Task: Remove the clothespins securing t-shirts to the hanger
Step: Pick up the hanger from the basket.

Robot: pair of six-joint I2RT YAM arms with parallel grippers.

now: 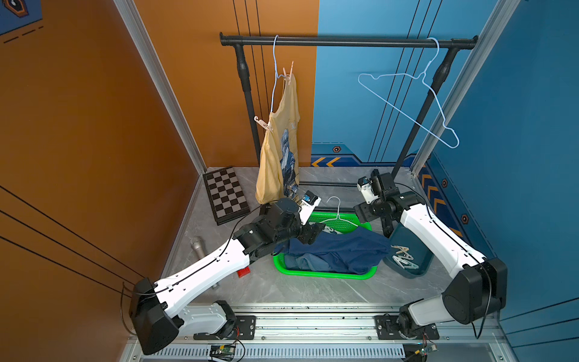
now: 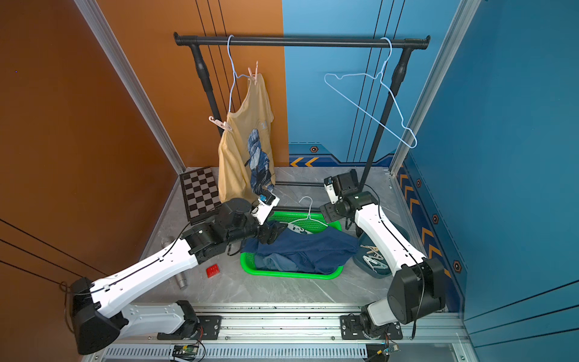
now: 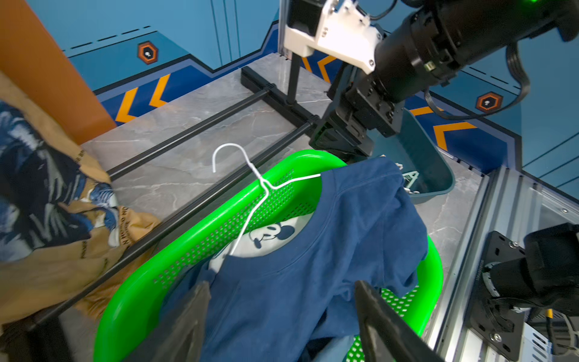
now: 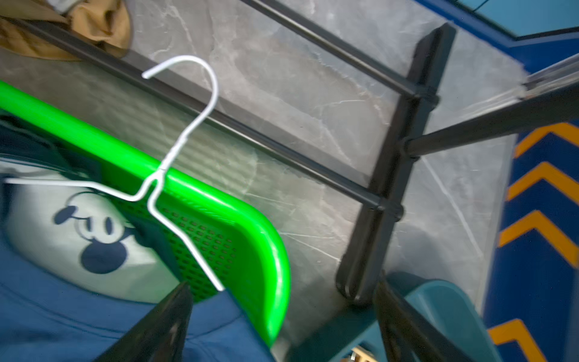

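Two pink clothespins (image 1: 263,123) pin one hanging pale-yellow t-shirt (image 1: 272,169).
Left gripper (image 3: 280,286) and right gripper (image 4: 282,283): jaws wide, holding nothing.

Bright, even light; shadows stay soft.
Both top views are sharp; the right wrist view is smeared by motion blur, with glare on the green basket (image 4: 270,238) rim.

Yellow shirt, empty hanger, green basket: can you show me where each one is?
yellow shirt (image 1: 269,169), top view, plain front cloth.
empty hanger (image 1: 407,115), top view, long lower wire.
green basket (image 3: 200,241), left wrist view, perforated wall.
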